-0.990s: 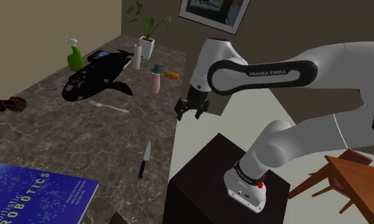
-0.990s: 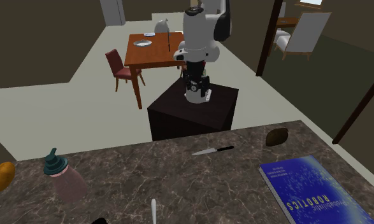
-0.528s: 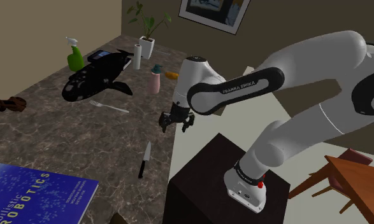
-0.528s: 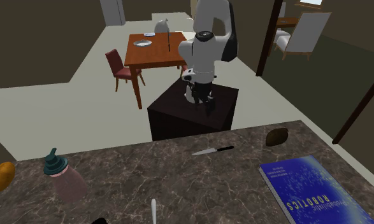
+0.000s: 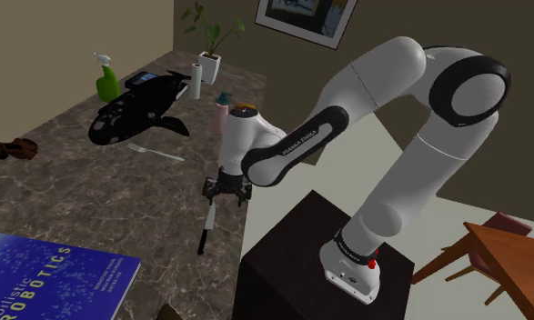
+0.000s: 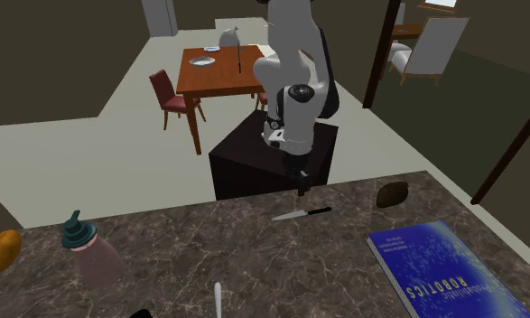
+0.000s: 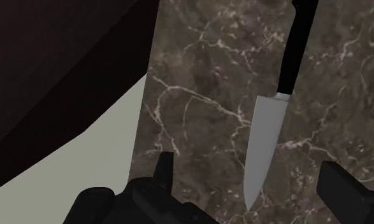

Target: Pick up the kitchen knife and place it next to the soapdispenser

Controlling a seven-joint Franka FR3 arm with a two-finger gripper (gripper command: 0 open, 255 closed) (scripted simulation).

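A kitchen knife (image 5: 206,227) with a silver blade and a black handle lies flat on the dark marble counter (image 5: 83,191), near the edge that faces the stand. My gripper (image 5: 226,193) hangs open just above its blade end. In the wrist view the knife (image 7: 263,143) lies between the open gripper (image 7: 246,164) fingers, nearer one finger (image 7: 340,183), and untouched. In the second exterior view the gripper (image 6: 301,185) hovers over the knife (image 6: 301,214). The soap dispenser (image 5: 222,114), a pink bottle with a teal pump, stands farther back on the counter (image 6: 254,262), and upright at the left (image 6: 91,255).
A blue book (image 5: 46,277) lies at the counter's near end. A fork (image 5: 156,152), a black whale-shaped object (image 5: 133,114), a green spray bottle (image 5: 106,82), a white roll (image 5: 195,80) and an orange (image 5: 245,107) sit farther back. The dark stand (image 5: 297,259) adjoins the counter edge.
The arm has swung down from over the stand toward the counter. The gripper now hangs low over the knife's blade. The knife has not moved.
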